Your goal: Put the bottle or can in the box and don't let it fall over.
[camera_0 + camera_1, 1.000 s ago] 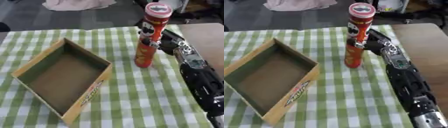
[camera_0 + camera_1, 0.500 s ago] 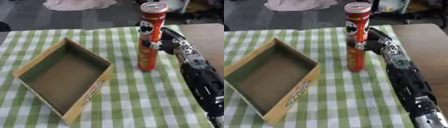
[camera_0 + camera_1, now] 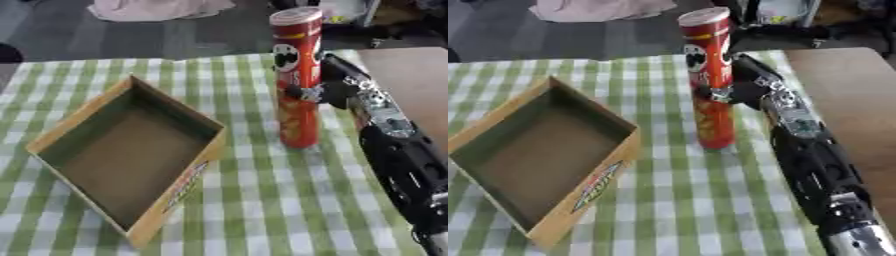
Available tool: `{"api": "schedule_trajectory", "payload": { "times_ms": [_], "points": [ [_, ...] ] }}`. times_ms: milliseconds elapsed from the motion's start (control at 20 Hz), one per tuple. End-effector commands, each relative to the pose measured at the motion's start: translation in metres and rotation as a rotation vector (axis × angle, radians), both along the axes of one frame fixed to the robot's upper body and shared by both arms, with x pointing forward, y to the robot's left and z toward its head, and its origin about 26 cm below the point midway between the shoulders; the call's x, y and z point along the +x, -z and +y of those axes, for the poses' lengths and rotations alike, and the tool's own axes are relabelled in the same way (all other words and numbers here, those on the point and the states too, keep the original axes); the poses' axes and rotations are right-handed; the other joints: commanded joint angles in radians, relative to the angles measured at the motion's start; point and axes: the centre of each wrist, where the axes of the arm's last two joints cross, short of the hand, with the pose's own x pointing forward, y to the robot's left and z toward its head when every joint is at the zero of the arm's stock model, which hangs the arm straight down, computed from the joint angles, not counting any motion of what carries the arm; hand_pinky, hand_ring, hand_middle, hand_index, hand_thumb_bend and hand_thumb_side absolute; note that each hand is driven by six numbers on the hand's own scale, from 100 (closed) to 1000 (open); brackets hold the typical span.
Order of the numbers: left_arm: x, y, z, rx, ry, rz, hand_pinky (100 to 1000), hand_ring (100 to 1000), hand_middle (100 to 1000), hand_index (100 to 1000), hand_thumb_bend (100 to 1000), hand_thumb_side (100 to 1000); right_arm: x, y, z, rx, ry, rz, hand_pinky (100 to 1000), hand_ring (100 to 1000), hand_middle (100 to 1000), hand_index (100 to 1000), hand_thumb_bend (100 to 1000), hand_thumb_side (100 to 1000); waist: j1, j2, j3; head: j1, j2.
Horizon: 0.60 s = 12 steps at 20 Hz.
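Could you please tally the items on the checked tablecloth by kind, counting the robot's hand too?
Tall red cylindrical snack can: 1
Open brown cardboard box: 1
Black robot right hand, curled round the can: 1
Total: 3

the tall can (image 3: 297,80) looks like glossy printed card. the box (image 3: 131,150) is matt brown cardboard, and the checked tablecloth (image 3: 262,210) is soft woven cloth.
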Motion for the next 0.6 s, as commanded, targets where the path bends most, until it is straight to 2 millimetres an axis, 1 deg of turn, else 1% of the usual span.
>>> {"api": "schedule_trajectory", "payload": {
  "times_ms": [50,100,150,200,250,300,350,450,600],
  "points": [
    [-0.0003,-0.0085,0.0043,0.011,-0.010,-0.022,1000,613,842,762,100,686,-0.0023,-0.0176,0.0002,0.020,-0.015,-0.043,283,673,1000,612,564,100,0.002,-0.018,0.002,0.001,-0.002],
    [-0.0003,-0.0085,0.0043,0.011,-0.010,-0.023,1000,613,842,762,100,686,-0.0025,-0.0180,0.0003,0.029,-0.017,-0.043,260,639,1000,584,538,100,0.002,-0.018,0.001,0.001,-0.002],
    [-0.0003,-0.0084,0.0044,0.011,-0.010,-0.022,1000,612,842,762,100,686,-0.0027,-0.0185,0.0004,0.039,-0.019,-0.044,219,586,1000,532,480,100,0.002,-0.018,0.001,0.001,-0.002],
    [-0.0004,-0.0083,0.0045,0.011,-0.011,-0.022,1000,612,842,762,100,686,-0.0030,-0.0192,0.0006,0.054,-0.022,-0.044,202,561,1000,510,446,100,0.003,-0.018,0.001,0.001,-0.001],
    [-0.0005,-0.0081,0.0046,0.011,-0.012,-0.021,1000,612,842,762,100,686,-0.0033,-0.0199,0.0010,0.070,-0.026,-0.044,183,531,979,480,399,100,0.003,-0.019,0.001,0.001,-0.002],
    [-0.0005,-0.0080,0.0047,0.010,-0.012,-0.020,1000,612,842,762,100,686,-0.0037,-0.0207,0.0009,0.082,-0.029,-0.041,174,520,968,468,383,100,0.003,-0.019,0.000,0.001,-0.002],
    [-0.0005,-0.0081,0.0048,0.011,-0.012,-0.020,1000,612,842,761,100,686,-0.0041,-0.0214,0.0008,0.091,-0.031,-0.038,157,501,947,442,319,100,0.003,-0.019,0.000,0.001,-0.002],
    [-0.0004,-0.0083,0.0049,0.012,-0.012,-0.019,1000,612,841,759,100,685,-0.0046,-0.0226,0.0006,0.113,-0.030,-0.030,143,487,922,412,249,100,0.004,-0.020,-0.002,0.001,-0.002],
    [-0.0004,-0.0085,0.0050,0.013,-0.013,-0.019,1000,612,841,759,100,685,-0.0055,-0.0243,0.0008,0.131,-0.032,-0.023,143,487,922,412,249,100,0.004,-0.020,-0.002,0.002,-0.003]
  ]
}}
